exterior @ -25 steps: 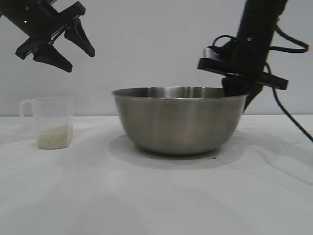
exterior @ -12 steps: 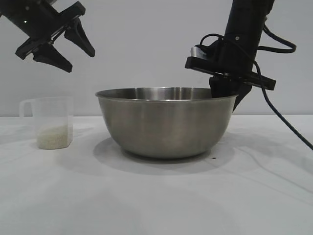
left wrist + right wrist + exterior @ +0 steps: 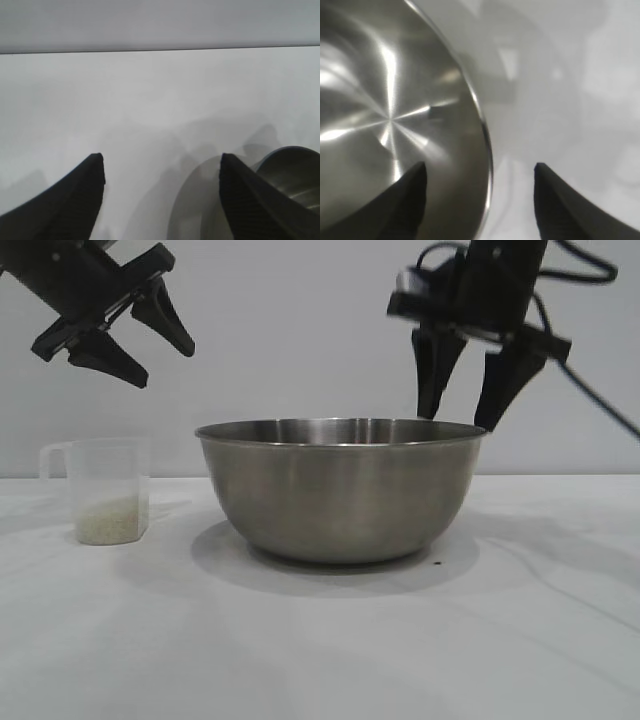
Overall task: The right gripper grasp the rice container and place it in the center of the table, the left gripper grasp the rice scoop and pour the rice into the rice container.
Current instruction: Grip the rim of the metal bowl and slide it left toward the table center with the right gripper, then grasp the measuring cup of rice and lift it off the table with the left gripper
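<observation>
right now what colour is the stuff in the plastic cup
Off-white rice in the rice scoop; clearest in the exterior view.

The exterior camera looks level across the table (image 3: 320, 660), facing both arms from nearby. Each wrist camera peers past its own fingertips: the right straight down, close above the rice container (image 3: 395, 115), whose rim (image 3: 292, 150) the left's slanted view also catches.
</observation>
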